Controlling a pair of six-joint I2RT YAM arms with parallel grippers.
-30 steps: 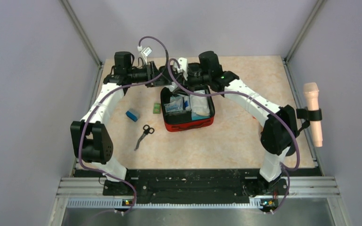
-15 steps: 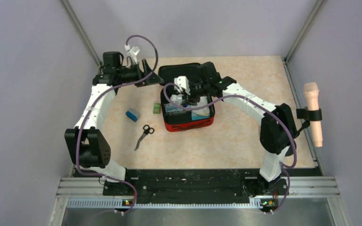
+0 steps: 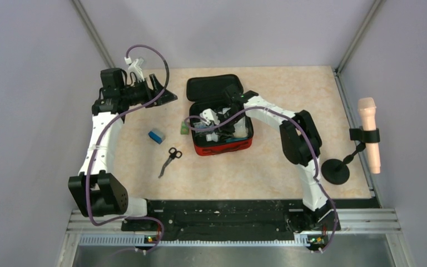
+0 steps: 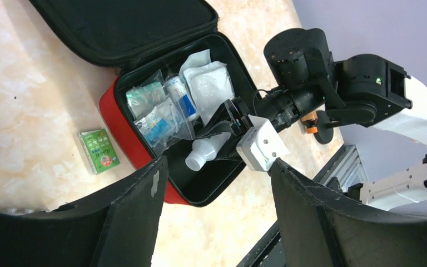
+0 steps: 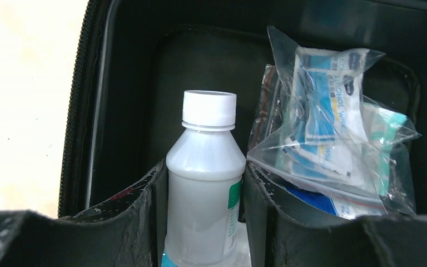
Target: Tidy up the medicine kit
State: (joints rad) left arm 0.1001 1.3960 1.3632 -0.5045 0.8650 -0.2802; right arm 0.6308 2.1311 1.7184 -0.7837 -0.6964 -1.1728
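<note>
The medicine kit (image 3: 222, 148) is a red zip case lying open mid-table, its black lid (image 3: 214, 87) folded back. My right gripper (image 3: 210, 129) is down inside the case, shut on a white plastic bottle (image 5: 204, 183) with a white cap, beside clear bags of wipes (image 5: 333, 128). The left wrist view also shows the kit (image 4: 111, 111), the bottle (image 4: 205, 153) and the right gripper (image 4: 218, 140). My left gripper (image 3: 164, 94) is open and empty, raised left of the lid, and its fingers (image 4: 128, 222) frame the case.
A small green box (image 3: 184, 128) lies just left of the case. A blue box (image 3: 155, 136) and black scissors (image 3: 170, 158) lie further left. A beige handle on a black stand (image 3: 367, 133) is at the right edge.
My left arm has drawn back to the left, away from the kit. My right gripper has moved down into the case with the bottle.
</note>
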